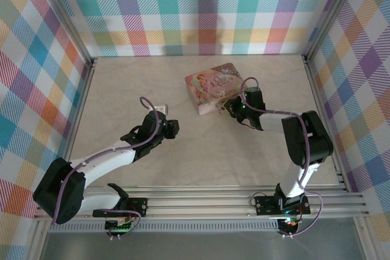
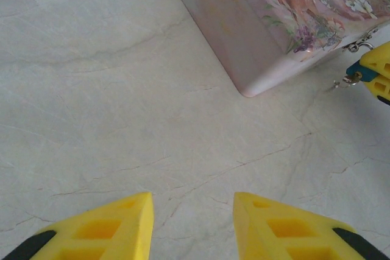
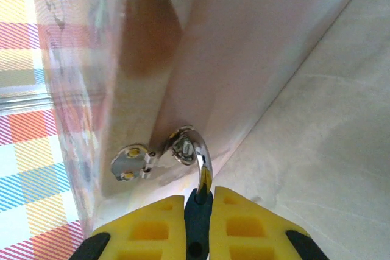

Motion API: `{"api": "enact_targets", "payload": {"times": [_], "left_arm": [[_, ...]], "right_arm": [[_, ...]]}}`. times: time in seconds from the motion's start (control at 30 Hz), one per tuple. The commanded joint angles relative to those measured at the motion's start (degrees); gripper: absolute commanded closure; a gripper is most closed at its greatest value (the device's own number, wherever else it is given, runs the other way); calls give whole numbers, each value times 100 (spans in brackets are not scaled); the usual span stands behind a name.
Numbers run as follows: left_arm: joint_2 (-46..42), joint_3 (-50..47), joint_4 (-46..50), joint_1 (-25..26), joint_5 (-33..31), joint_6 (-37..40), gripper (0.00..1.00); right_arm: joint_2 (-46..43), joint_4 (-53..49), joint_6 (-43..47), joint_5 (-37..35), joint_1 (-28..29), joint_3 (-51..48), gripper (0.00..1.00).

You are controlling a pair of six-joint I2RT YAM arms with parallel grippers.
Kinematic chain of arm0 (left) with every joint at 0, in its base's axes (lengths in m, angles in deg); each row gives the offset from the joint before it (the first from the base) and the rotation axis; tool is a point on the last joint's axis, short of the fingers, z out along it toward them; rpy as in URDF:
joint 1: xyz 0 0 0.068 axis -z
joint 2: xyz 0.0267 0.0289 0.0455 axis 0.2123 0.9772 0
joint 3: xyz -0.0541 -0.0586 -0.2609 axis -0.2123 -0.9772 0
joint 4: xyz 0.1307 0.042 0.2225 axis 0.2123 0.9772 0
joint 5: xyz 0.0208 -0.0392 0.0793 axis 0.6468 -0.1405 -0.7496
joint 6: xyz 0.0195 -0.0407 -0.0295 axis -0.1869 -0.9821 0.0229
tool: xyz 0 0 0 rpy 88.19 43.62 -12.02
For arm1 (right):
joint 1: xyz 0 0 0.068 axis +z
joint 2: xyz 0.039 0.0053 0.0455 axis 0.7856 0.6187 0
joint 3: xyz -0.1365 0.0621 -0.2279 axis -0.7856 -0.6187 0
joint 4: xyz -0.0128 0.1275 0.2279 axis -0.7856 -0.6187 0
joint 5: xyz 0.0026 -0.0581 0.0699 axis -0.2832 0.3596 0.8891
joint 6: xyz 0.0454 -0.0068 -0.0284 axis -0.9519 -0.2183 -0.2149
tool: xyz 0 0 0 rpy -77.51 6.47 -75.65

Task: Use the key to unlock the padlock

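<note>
**Inspector:** Well, the count?
**Assistant:** One padlock (image 3: 196,226), one tin (image 3: 244,59), two claws.
**Inspector:** And the right claw (image 3: 199,194)?
**Assistant:** Clamped on the padlock's blue body. Just ahead, the shackle (image 3: 204,162) hooks through the tin's hasp (image 3: 131,164).
**Inspector:** And the left claw (image 2: 192,198)?
**Assistant:** Partly parted and empty, with the tin ahead to its right.

tin (image 1: 213,86): pink, rectangular, floral lid, lying flat toward the far middle of the table, turned askew | latch (image 3: 131,164): small silver plate with two brassy rivets on the tin's side wall | table (image 1: 183,156) — pale marbled top, thin veins | walls (image 1: 195,10) — pastel plaid on three sides | rails (image 1: 244,202): ribbed metal along the near edge
</note>
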Motion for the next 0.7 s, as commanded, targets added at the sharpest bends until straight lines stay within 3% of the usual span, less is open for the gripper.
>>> {"api": "enact_targets", "payload": {"times": [0.0,0.1,0.3,0.5,0.6,0.67], "left_arm": [[-215,-79,150,-42,-170,-73,61],[-310,-101,239,-42,-226,-72,61],[-536,-106,455,-42,-353,-51,60],[-681,178,1074,-42,-548,29,57],[-708,405,1433,-50,-655,127,46],[-678,632,1774,-62,-753,172,31]], "right_arm": [[-379,213,-66,-223,-25,107,100],[-506,-27,-85,-460,-51,77,100],[-249,-257,-481,-194,-155,81,100],[-565,-777,-114,-260,-176,138,100],[-700,-1640,216,-166,-207,432,100],[-754,-2455,701,-36,-201,761,100]]}}
